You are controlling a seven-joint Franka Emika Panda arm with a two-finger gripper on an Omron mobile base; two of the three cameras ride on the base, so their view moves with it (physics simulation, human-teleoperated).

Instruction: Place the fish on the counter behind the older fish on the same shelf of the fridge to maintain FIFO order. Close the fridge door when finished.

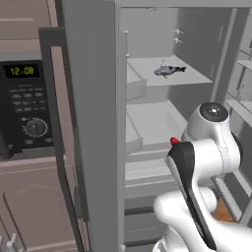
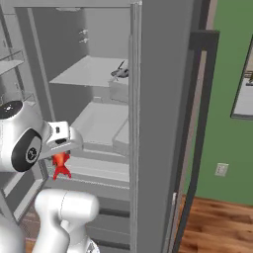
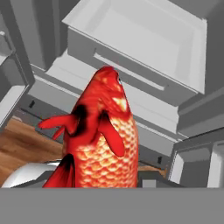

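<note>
- Fish, red-orange: one. I see the fish (image 3: 103,140) clamped in my gripper (image 2: 61,157), hanging tail-down in front of the open fridge (image 1: 93,123), near its lower drawers.
- Older fish, dark grey: one. The older fish (image 1: 169,70) lies on the upper shelf (image 1: 147,66), towards its front edge, well above my hand.
- Fridge doors: two, both open.
- Microwave: one, left of the fridge.

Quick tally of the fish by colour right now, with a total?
Red-orange fish: 1, in the gripper, in front of the open fridge
Dark grey fish: 1, on the upper shelf
Total: 2
</note>
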